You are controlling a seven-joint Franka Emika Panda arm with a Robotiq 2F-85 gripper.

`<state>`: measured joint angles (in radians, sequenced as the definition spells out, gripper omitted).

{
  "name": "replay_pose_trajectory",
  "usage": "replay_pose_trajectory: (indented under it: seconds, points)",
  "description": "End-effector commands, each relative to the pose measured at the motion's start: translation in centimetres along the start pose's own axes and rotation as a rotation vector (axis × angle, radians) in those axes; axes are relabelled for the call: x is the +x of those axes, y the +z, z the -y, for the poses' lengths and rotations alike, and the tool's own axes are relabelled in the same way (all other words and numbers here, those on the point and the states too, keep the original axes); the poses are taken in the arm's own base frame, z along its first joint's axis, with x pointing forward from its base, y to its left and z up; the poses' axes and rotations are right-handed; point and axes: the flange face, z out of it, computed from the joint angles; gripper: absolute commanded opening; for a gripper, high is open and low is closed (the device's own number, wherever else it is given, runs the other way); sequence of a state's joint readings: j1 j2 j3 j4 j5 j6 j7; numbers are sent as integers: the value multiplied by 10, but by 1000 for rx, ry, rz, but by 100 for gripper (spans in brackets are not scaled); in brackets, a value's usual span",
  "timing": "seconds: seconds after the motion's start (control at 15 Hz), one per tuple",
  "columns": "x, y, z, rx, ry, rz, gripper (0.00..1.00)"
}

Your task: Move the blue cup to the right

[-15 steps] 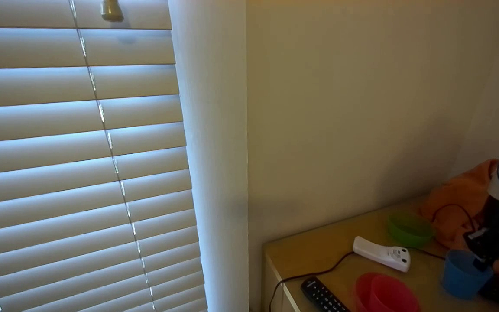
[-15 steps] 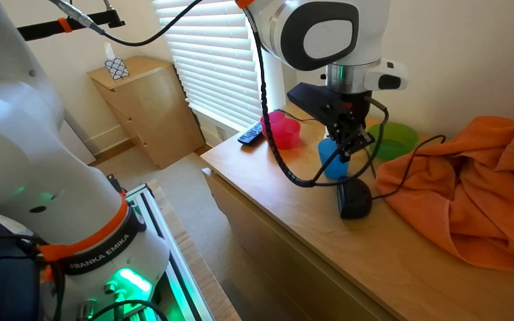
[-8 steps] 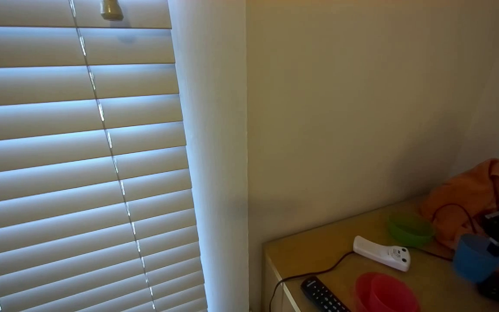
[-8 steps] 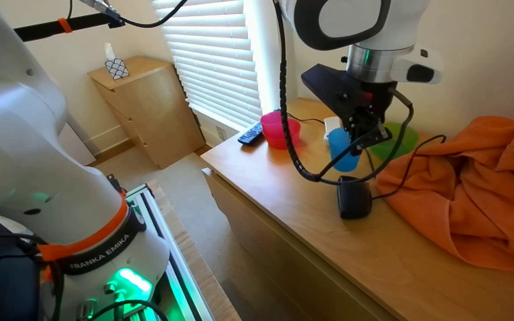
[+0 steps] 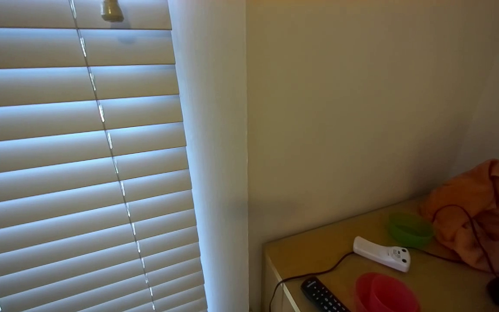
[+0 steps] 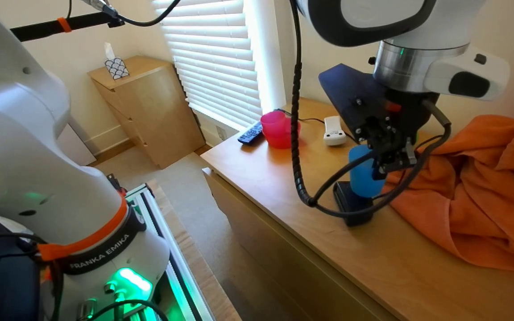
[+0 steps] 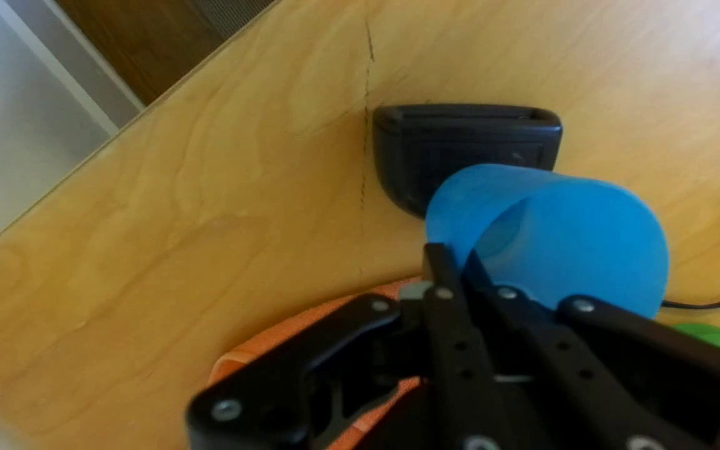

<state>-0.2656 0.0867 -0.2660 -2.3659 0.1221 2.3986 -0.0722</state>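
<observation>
Claw pinches the blue cup by its wall, a black box between the cup's ten and eleven o'clock in the wrist view, orange towel toward eight.

Remote: on bench, edge by blinds.
Dishes: just beside remote.
Handset: between dishes and back edge.
Towel: back edge, away from blinds.
Bowl: near back edge, between handset and towel.
Box: between towel and front edge.
Cup: overlaps box in wrist view; contact unclear.
Gripper: one finger in cup, one outside.
</observation>
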Motion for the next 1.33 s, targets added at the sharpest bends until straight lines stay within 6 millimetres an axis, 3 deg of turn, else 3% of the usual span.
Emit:
replay_pose_trajectory:
  seconds: [0.0,0.27,0.33,0.4,0.6,0.93,1.27]
  points:
    - [15,6,-26,-97,151,-41,1]
    - [30,16,-77,-192,340,-86,1]
    - [31,16,-84,-204,398,-76,1]
    - [24,11,-70,-165,317,-73,4]
    - [34,16,-87,-207,427,-92,1]
    - [55,14,-143,-278,712,-188,1]
    - [72,32,-164,-306,955,-195,1]
